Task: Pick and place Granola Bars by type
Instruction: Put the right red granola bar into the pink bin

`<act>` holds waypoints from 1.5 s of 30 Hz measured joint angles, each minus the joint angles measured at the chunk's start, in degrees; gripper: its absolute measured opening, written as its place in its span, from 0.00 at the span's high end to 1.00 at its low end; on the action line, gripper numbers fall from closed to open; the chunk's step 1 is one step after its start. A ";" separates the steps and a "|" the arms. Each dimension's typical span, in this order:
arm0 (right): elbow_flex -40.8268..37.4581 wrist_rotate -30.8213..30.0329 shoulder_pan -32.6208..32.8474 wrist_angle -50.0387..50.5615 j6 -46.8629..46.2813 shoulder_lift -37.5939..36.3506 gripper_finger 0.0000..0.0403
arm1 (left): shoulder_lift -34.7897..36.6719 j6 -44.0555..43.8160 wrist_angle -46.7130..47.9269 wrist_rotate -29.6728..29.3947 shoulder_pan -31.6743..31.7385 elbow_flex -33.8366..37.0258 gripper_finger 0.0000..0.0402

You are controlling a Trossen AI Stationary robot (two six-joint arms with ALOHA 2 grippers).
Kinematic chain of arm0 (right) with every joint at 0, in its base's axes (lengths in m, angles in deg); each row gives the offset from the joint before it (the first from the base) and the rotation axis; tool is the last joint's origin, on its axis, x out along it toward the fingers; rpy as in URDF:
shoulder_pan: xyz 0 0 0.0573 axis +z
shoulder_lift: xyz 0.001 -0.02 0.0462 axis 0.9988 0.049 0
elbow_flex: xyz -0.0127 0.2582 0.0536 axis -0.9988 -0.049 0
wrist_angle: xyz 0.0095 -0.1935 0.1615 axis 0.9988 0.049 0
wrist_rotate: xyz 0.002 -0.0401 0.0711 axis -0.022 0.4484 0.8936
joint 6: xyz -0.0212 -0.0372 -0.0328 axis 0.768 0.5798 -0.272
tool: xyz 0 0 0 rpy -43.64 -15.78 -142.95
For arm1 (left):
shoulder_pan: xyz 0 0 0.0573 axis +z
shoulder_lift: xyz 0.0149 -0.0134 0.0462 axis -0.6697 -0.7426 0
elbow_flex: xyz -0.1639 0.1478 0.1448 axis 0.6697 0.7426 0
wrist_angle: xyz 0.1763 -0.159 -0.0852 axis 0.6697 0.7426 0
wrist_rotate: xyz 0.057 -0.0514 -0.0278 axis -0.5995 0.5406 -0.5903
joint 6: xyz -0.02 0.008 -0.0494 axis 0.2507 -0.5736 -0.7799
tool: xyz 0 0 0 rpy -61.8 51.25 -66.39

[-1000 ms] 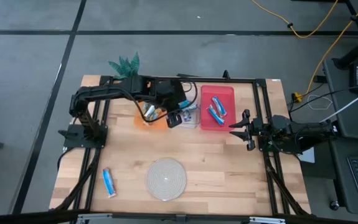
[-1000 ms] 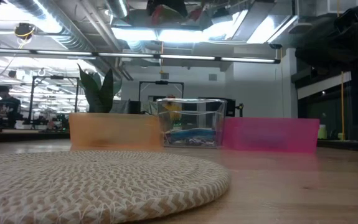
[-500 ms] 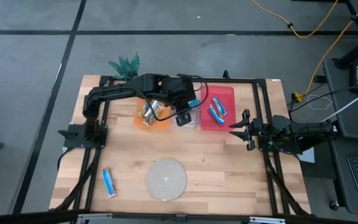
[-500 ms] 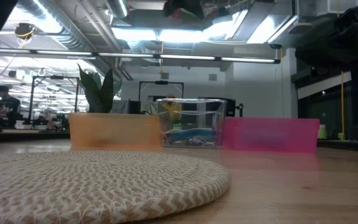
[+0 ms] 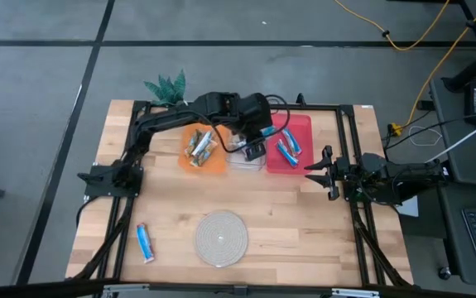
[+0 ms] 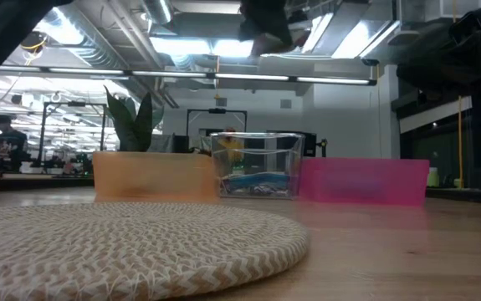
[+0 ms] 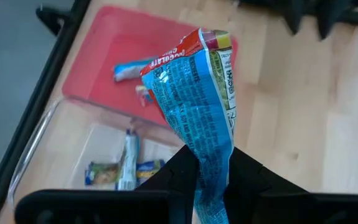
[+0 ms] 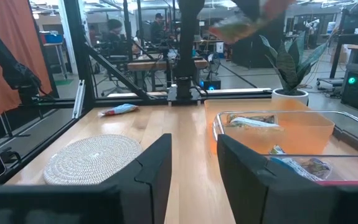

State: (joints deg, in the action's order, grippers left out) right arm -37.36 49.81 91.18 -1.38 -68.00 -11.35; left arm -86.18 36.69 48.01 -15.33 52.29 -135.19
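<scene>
My left gripper [image 5: 254, 151] hangs above the clear bin [image 5: 244, 157], near its border with the red bin [image 5: 300, 124], and is shut on a bright blue granola bar [image 7: 194, 93]. Two blue bars [image 5: 287, 142] lie in the red bin. Several green-and-tan bars [image 5: 199, 147] lie in the orange bin [image 5: 214, 165]. A silvery-blue bar [image 7: 126, 165] lies in the clear bin. One more blue bar [image 5: 144, 242] lies flat on the table at the near left. My right gripper [image 5: 316, 170] rests open at the table's right side, holding nothing. My left gripper pinches the blue bar's wrapper at one end [image 7: 211, 177] between its two fingers, slanting down from above. The rest of the bar sticks out past the fingertips along their line. Crumpled at the pinch, the bar is lifted clear, over the clear and red bins.
A round woven mat [image 5: 221, 237] lies at the near middle of the table. A potted plant [image 5: 166, 85] stands at the far left corner. The three bins stand in a row along the far side. Black frame rails [image 5: 347, 141] run along the table's edges.
My left gripper has carried the blue bar toward the table's right edge, from over the orange bin to over the clear bin beside the red one. It has stayed shut on the bar, and the arm has stretched out.
</scene>
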 joint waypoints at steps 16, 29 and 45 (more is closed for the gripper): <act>0.00 0.00 0.00 -0.02 0.01 0.00 0.67 | -2.73 2.92 -9.85 7.95 3.76 -0.02 0.87; 0.00 0.00 0.02 -0.02 0.02 0.00 0.67 | -4.22 4.55 -11.80 9.10 4.91 -0.01 0.87; 0.00 0.00 0.01 0.00 0.01 0.00 0.67 | -12.64 5.62 -21.62 19.23 6.49 0.01 0.87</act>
State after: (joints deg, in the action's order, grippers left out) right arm -37.36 49.81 91.19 -1.38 -67.99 -11.35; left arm -98.82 42.31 26.40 3.90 58.77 -135.17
